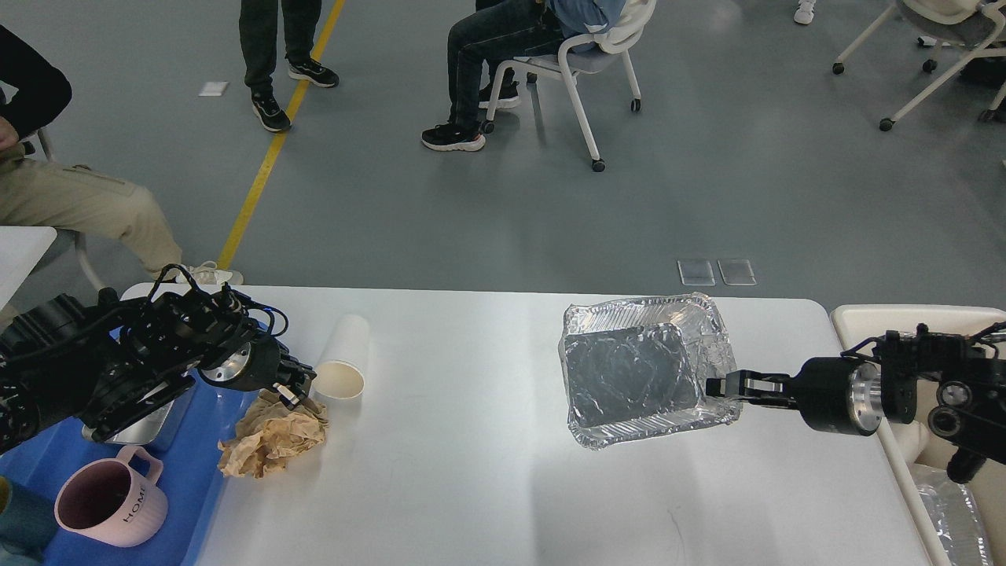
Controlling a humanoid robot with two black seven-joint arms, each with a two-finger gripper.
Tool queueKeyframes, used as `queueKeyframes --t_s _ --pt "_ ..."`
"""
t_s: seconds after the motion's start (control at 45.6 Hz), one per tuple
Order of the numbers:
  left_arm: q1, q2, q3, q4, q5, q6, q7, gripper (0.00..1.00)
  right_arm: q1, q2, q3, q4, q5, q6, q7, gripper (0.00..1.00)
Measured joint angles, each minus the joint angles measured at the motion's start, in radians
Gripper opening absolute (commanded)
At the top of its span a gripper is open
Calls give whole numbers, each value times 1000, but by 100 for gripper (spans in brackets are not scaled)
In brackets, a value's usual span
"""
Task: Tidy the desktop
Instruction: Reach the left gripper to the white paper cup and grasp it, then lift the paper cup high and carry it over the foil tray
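Note:
The white desktop carries a white paper cup lying on its side, mouth toward me, and a crumpled brown paper just left of it. My left gripper hovers over the paper's top edge, right beside the cup's mouth; its dark fingers cannot be told apart. A silver foil tray sits at the right middle, slightly tilted. My right gripper is shut on the foil tray's right rim.
A blue plastic tray at the left edge holds a pink mug and a metal container. A cream bin stands off the right end with foil inside. People and chairs are on the floor beyond.

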Motion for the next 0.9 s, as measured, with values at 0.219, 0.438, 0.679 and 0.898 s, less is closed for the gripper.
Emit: queueKeyframes --t_s 0.219,0.438,0.679,0.898 --pt "-9 1 0 8 1 4 -12 0 0 -1 0 0 0 0 0 0" --pt "-17 2 0 9 -1 9 -19 0 0 -1 0 1 0 -3 0 0" --pt "-58 96 -14 -40 -30 13 -56 0 -11 4 -1 -6 0 -5 0 0" --pt "-79 287 -40 -196 -72 13 -89 0 -12 12 -4 -7 -2 -5 -2 0"
